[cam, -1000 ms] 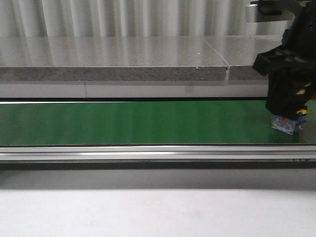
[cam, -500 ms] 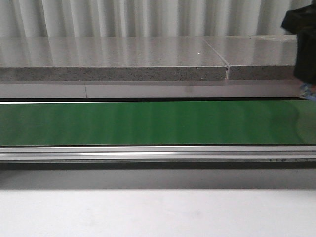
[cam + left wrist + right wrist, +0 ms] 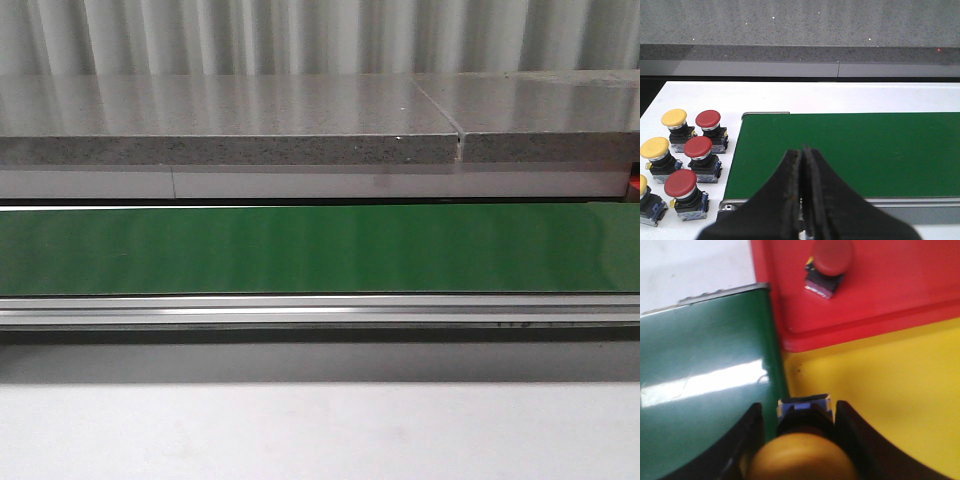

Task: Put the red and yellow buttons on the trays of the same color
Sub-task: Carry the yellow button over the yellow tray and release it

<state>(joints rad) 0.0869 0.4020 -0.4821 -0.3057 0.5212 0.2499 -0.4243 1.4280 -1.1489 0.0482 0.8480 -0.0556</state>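
In the right wrist view my right gripper (image 3: 799,409) is shut on a yellow button (image 3: 802,457) with a black and blue base, held over the yellow tray (image 3: 890,390) near its edge by the belt. A red button (image 3: 831,255) lies on the red tray (image 3: 890,290). My left gripper (image 3: 803,150) is shut and empty above the end of the green belt (image 3: 850,150). Beside it on the white table stand red buttons (image 3: 697,146) and yellow buttons (image 3: 674,118) in a cluster. Neither gripper shows in the front view.
The green conveyor belt (image 3: 300,248) runs across the front view, with a metal rail (image 3: 300,312) in front and a grey stone counter (image 3: 230,120) behind. The belt's end (image 3: 700,380) borders both trays.
My right arm, holding the button, has lifted off the belt and moved right, out of the front view. The belt in that view now carries nothing.
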